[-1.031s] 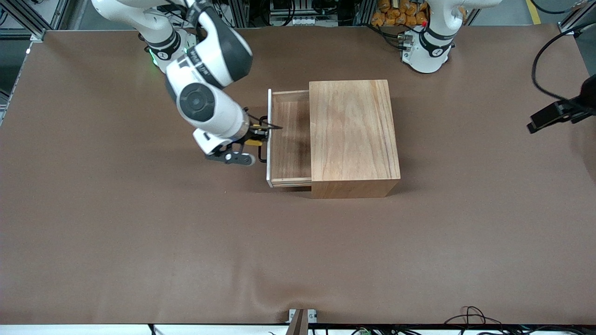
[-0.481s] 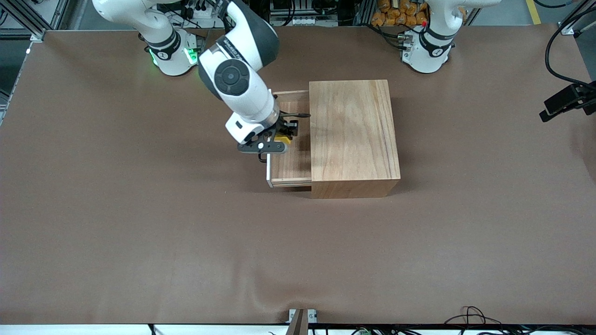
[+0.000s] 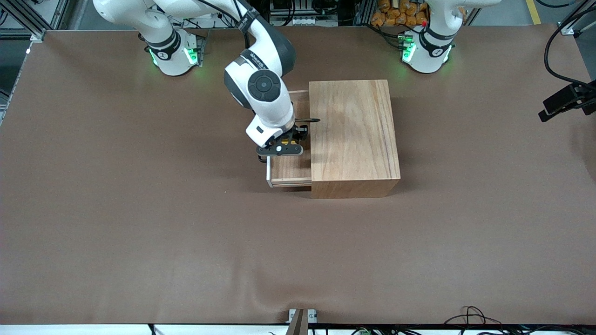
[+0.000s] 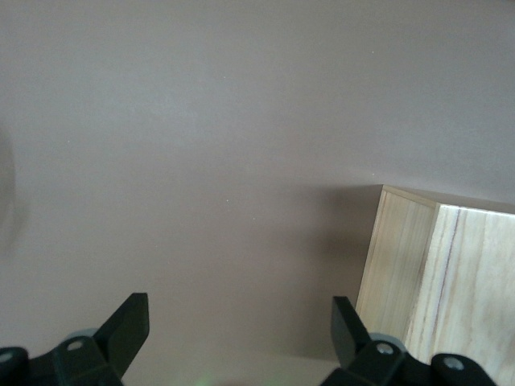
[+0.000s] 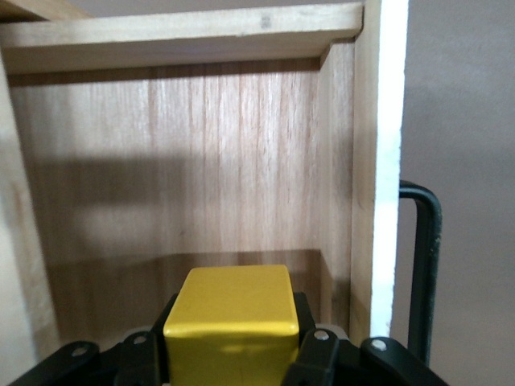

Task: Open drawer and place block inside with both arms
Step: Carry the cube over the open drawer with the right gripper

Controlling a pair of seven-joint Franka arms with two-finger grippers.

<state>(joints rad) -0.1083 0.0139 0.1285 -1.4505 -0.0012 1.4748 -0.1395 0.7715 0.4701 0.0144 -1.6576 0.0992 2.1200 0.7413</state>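
The wooden cabinet (image 3: 354, 135) stands mid-table with its drawer (image 3: 288, 170) pulled out toward the right arm's end. My right gripper (image 3: 285, 145) hangs over the open drawer, shut on the yellow block (image 3: 292, 142), which is mostly hidden under the hand. In the right wrist view the block (image 5: 229, 310) sits between the black fingers (image 5: 314, 350) of my right gripper (image 5: 231, 346), above the drawer's floor (image 5: 201, 177) and just inside the white front panel (image 5: 386, 161). My left gripper (image 4: 241, 330) is open and empty, up in the air off the left arm's end (image 3: 561, 104).
The drawer's black loop handle (image 5: 422, 265) sticks out from the front panel. The left wrist view shows a corner of the cabinet (image 4: 434, 281) and brown table (image 4: 201, 145). A small bracket (image 3: 300, 316) sits at the table's near edge.
My right gripper carried the block from in front of the drawer's handle to over the open drawer, close to the cabinet. The left gripper drew back a little toward its end of the table.
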